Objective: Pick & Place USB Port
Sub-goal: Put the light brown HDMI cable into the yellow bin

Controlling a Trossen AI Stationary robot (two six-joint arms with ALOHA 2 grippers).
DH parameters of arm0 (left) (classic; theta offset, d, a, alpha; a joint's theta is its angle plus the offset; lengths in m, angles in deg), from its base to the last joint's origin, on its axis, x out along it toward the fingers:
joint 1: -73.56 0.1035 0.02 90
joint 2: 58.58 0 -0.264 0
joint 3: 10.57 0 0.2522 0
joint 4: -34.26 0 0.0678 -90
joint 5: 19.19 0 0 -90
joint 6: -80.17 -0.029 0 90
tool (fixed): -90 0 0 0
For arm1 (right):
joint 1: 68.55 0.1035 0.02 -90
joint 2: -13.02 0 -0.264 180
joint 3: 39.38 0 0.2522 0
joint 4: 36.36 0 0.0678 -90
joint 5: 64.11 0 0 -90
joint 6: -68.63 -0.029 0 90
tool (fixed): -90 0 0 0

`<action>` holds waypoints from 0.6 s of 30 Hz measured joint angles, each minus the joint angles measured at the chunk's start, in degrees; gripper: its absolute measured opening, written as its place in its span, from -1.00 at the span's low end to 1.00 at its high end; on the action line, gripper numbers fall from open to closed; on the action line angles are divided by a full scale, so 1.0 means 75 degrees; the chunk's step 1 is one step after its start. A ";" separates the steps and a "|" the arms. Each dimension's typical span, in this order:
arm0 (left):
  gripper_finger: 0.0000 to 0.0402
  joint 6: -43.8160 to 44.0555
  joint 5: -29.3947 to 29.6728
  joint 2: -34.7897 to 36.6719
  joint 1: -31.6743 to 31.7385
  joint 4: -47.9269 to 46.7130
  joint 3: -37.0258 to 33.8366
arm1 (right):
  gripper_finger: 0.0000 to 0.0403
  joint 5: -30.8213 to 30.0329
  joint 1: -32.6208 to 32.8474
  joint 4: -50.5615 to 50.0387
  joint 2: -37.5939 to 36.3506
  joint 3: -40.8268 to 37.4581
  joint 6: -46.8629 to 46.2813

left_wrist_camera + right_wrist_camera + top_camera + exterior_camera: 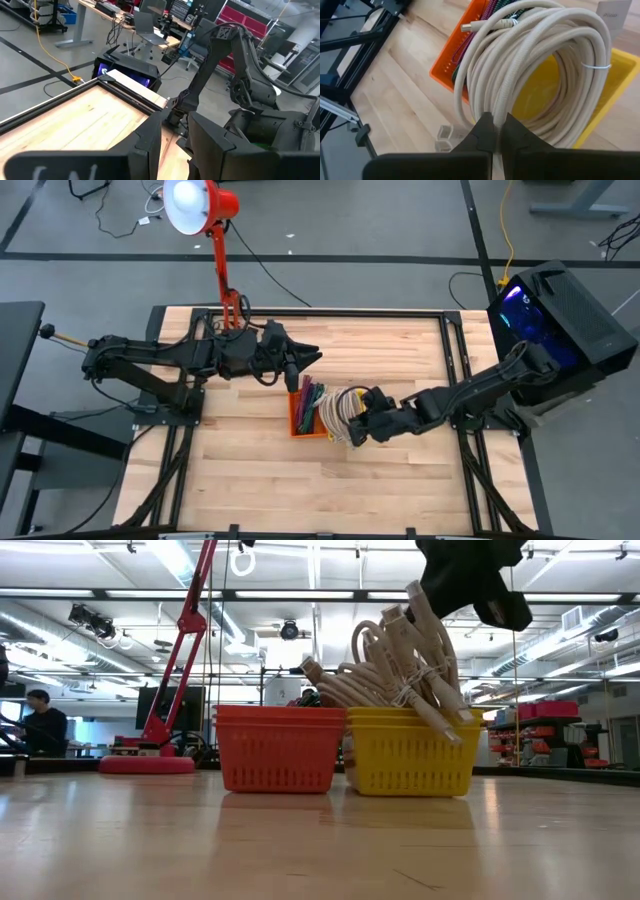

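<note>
A coil of cream USB cables [545, 60] tied with a white band fills the yellow basket [615, 75] and rises above its rim [410, 720]. An orange basket [303, 412] with darker cables stands against the yellow basket's left side. My right gripper [495, 131] reaches in from the table's right and is shut on the coil. My left gripper [312, 358] hangs high over the orange basket's far end and points toward the table's right. Its fingers [150, 145] stand a little apart with nothing seen between them. My right gripper pinches one cream strand [493, 116] at the coil's edge between its two fingertips. The fingers slant down from the table's right side. The coil's lower part sits inside the yellow basket, and its upper loops and plug ends [410, 600] lean up toward the gripper.
A red desk lamp [215, 240] stands at the table's far edge. A black computer case with blue light [560, 320] sits off the right edge. Two pale plug ends of the cream cables hang above the wood. The near half of the table [300, 490] is bare wood.
</note>
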 joint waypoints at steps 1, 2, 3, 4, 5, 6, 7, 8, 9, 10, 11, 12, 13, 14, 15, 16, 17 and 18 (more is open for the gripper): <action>-0.49 0.0001 0.0000 0.0000 0.0000 0.0000 0.0000 | -0.97 0.0025 -0.0013 -0.0003 0.0000 0.0000 0.0002; -0.49 0.0000 0.0000 0.0000 0.0000 0.0000 0.0000 | -0.97 0.0040 -0.0020 -0.0005 0.0000 0.0001 0.0023; -0.49 0.0000 0.0000 0.0000 -0.0003 0.0003 0.0000 | -0.97 0.0055 -0.0022 -0.0017 0.0000 0.0002 0.0046; -0.49 0.0002 0.0000 0.0000 -0.0003 0.0009 0.0000 | -0.97 0.0086 -0.0030 -0.0044 0.0000 0.0003 0.0059; -0.49 0.0003 0.0000 0.0000 0.0000 0.0009 0.0000 | -0.97 0.0101 -0.0033 -0.0081 0.0001 0.0003 0.0058; -0.49 0.0000 0.0000 0.0000 0.0000 0.0011 0.0000 | -0.97 0.0101 -0.0033 -0.0126 0.0009 0.0009 0.0061; -0.49 0.0002 0.0002 0.0000 0.0000 0.0014 0.0000 | -0.97 0.0101 -0.0033 -0.0175 0.0012 0.0012 0.0059; -0.49 0.0003 0.0003 0.0000 0.0000 0.0021 0.0000 | -0.97 0.0103 -0.0033 -0.0238 0.0015 0.0015 0.0058; -0.49 0.0000 0.0003 0.0000 0.0000 0.0042 0.0000 | -0.97 0.0101 -0.0035 -0.0298 0.0015 0.0015 0.0061; -0.49 0.0000 0.0003 0.0000 0.0000 0.0054 0.0000 | -0.97 0.0105 -0.0036 -0.0345 0.0015 0.0015 0.0065; -0.49 0.0001 0.0003 0.0000 0.0000 0.0055 0.0000 | -0.97 0.0136 -0.0044 -0.0373 0.0015 0.0015 0.0082; -0.49 0.0000 0.0003 0.0000 0.0000 0.0058 0.0000 | -0.97 0.0172 -0.0056 -0.0375 0.0017 0.0015 0.0122; -0.49 0.0000 0.0003 0.0000 0.0000 0.0058 0.0000 | -0.97 0.0238 -0.0073 -0.0372 0.0017 0.0015 0.0183; -0.49 0.0000 0.0003 0.0000 0.0000 0.0058 0.0000 | -0.97 0.0330 -0.0102 -0.0361 0.0017 0.0015 0.0239; -0.49 0.0001 0.0004 0.0000 0.0000 0.0061 0.0000 | -0.97 0.0382 -0.0119 -0.0324 0.0020 0.0015 0.0270; -0.49 0.0001 0.0004 0.0000 0.0000 0.0061 0.0000 | -0.96 0.0414 -0.0124 -0.0268 0.0020 0.0011 0.0318; -0.49 0.0003 0.0004 0.0000 0.0000 0.0061 0.0000 | -0.93 0.0430 -0.0126 -0.0187 0.0023 0.0006 0.0403; -0.49 0.0002 0.0004 0.0000 0.0000 0.0061 0.0000 | -0.88 0.0438 -0.0129 -0.0110 0.0032 0.0000 0.0468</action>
